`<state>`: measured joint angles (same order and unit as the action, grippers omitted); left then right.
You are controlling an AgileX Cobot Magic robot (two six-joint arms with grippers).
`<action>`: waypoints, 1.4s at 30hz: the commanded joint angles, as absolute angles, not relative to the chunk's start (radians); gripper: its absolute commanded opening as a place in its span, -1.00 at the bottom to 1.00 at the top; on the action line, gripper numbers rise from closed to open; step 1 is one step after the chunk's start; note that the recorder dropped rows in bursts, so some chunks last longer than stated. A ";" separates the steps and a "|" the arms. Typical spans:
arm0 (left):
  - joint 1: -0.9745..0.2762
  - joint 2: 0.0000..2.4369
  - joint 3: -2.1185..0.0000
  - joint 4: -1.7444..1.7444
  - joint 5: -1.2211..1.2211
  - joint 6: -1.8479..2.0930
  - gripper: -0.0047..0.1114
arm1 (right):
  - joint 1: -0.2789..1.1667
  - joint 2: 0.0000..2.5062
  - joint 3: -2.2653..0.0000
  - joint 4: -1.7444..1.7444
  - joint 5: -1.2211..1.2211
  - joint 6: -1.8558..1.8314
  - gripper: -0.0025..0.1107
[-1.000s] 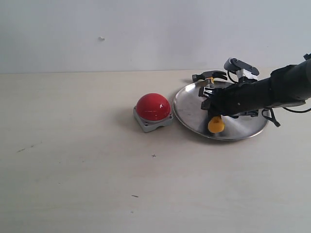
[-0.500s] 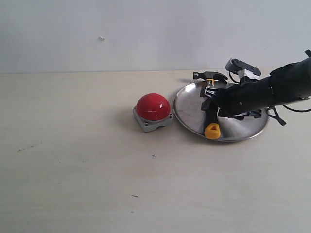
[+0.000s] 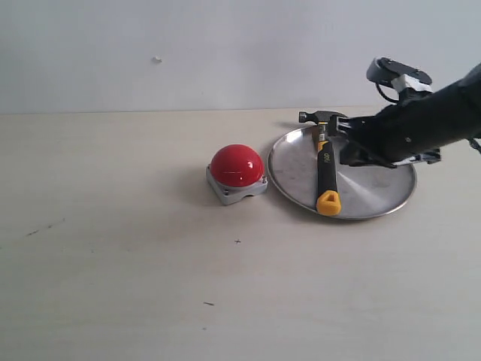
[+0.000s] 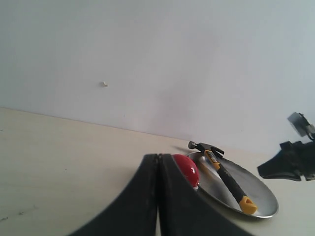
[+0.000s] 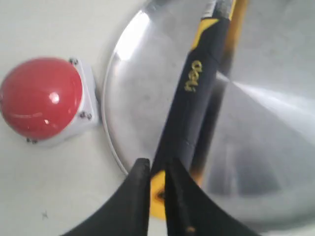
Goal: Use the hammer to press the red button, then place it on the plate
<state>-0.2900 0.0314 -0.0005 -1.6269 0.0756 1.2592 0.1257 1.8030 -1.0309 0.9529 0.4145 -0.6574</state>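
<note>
Backed off since half a second ago: right claw [image 3: 349, 143], now further right and higher, clear of the hammer [image 3: 325, 162] handle it was covering before. Handle fully exposed now.

Hammer flat on the silver plate [image 3: 379, 192]. Dark head at the far rim, poking slightly past it. Black handle running toward the near side. Yellow end cap just inside the near rim.

Right claw: fingers slightly parted, narrow gap, nothing pinched. Just right of the handle in the exterior view, apart from it. In its wrist view [image 5: 156, 167], hanging over the cap end of the handle.

Red button [image 3: 237, 165] on its grey square base just left of the plate, same spot as before. Base-to-rim contact too close to call.

Left claw [image 4: 157, 160]: fingers pressed together, tips meeting, empty. High over the bench [image 3: 113, 226], well left of the button, not visible in the exterior view.
</note>
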 commanded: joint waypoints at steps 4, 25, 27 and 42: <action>-0.289 0.034 0.000 -1.627 0.077 1.263 -0.92 | 0.128 1.408 -0.635 0.907 0.337 -0.751 -0.96; -0.289 0.034 0.000 -1.627 0.081 1.263 -0.92 | 0.128 0.676 -0.343 0.970 0.367 -0.773 -0.96; -0.289 0.034 0.000 -1.627 0.081 1.263 -0.92 | 0.128 0.658 -0.343 0.967 0.367 -0.773 -0.96; -0.289 0.034 0.000 -1.627 0.079 1.263 -0.92 | 0.128 0.467 -0.336 0.879 0.352 -0.820 -0.96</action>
<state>-0.2900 0.0314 -0.0005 -1.6269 0.0756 1.2611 0.1266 0.5561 -0.3441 0.9353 0.3626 -0.8006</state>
